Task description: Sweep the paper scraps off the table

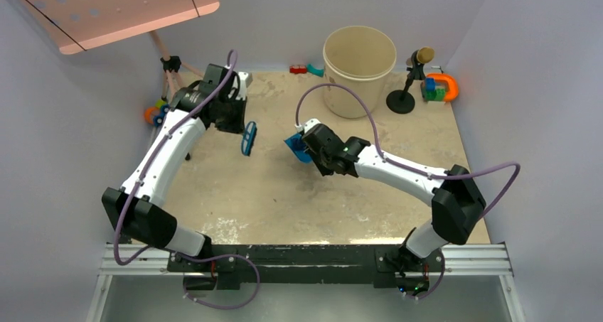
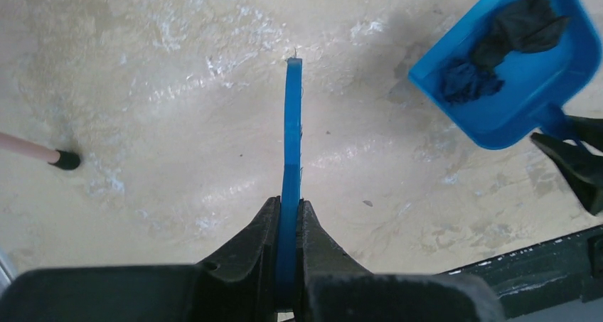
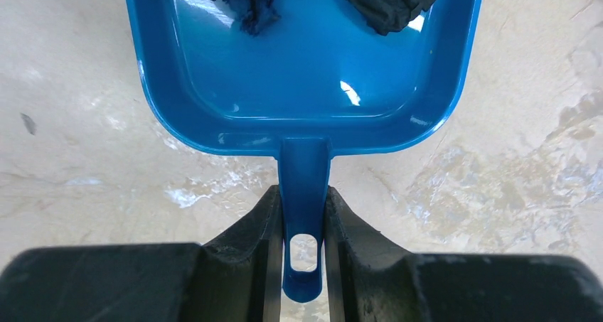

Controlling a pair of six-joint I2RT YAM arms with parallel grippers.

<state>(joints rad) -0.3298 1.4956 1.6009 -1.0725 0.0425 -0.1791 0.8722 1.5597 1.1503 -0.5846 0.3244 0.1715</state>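
Step, as judged: gathering done, disposal pending. L gripper (image 2: 290,212) clamped on brush (image 2: 293,116), far left over table (image 2: 178,123). R gripper (image 3: 304,205) clamped on dustpan (image 3: 299,80) handle, mid-table. Paper scraps (image 3: 391,2), dark wads, inside dustpan. Next: keep dustpan level, carry to bucket (image 1: 359,59) at far side, tip.

paper scraps (image 3: 387,2) (dark, crumpled), inside dustpan (image 3: 306,80)

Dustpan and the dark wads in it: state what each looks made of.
Dustpan: likely hard plastic; glossy blue with sharp highlights and a moulded handle. Wads: seemingly crumpled paper, matte, black and dark blue, creased; cloth not excluded.
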